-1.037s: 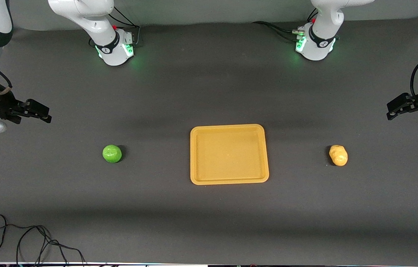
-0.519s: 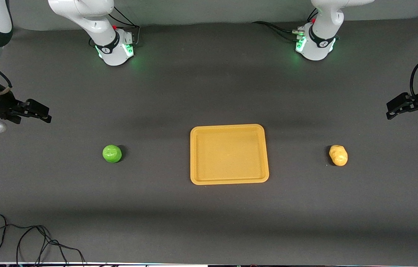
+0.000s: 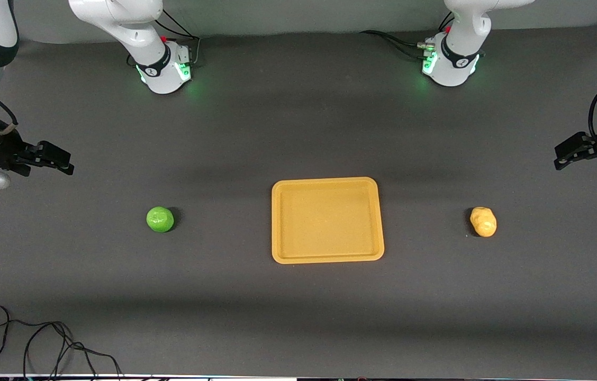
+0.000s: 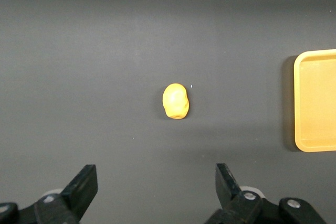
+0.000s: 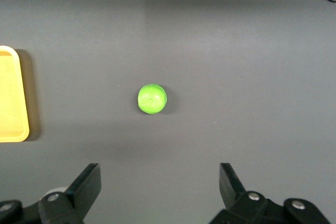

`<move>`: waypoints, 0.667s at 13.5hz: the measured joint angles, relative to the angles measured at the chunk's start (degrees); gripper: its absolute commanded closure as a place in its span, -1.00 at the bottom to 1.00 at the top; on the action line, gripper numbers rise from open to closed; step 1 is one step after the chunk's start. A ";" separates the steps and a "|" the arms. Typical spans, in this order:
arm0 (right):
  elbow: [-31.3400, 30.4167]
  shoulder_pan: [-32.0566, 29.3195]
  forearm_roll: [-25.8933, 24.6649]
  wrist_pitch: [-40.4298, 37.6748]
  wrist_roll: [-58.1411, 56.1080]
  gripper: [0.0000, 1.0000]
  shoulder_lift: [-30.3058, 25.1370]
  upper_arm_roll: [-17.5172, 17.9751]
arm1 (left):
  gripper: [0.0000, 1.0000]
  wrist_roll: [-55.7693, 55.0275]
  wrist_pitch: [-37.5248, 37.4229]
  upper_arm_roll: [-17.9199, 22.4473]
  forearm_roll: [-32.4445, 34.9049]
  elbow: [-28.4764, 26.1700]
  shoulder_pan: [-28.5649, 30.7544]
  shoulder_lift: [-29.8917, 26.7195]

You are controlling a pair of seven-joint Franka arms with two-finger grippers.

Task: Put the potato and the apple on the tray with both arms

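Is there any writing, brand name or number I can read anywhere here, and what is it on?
None can be read.
The dark band on each arm's base bears a small white mark, too small to read.
The tray, apple and potato carry no lettering.
The left gripper and right gripper show no lettering either.

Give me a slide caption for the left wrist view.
Open left gripper hangs above the dark table, the potato lying apart from the yellow tray.

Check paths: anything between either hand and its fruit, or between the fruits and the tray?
Nothing visible. Bare table lies between the open left hand and potato, the open right hand and apple, and each fruit and the tray.
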 measured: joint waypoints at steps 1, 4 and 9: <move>-0.03 0.00 0.00 0.04 0.00 -0.99 0.01 0.00 | -1.00 0.00 -0.13 -0.04 0.01 -0.21 -0.01 0.11; -0.99 0.28 0.00 1.62 -0.10 -0.99 -0.01 0.03 | -1.00 0.10 -0.11 -0.39 0.35 -2.15 -0.26 0.83; -3.53 2.15 -0.07 4.24 -1.38 -0.99 0.63 0.12 | -1.00 0.10 0.26 -0.82 0.80 -2.94 -0.58 5.74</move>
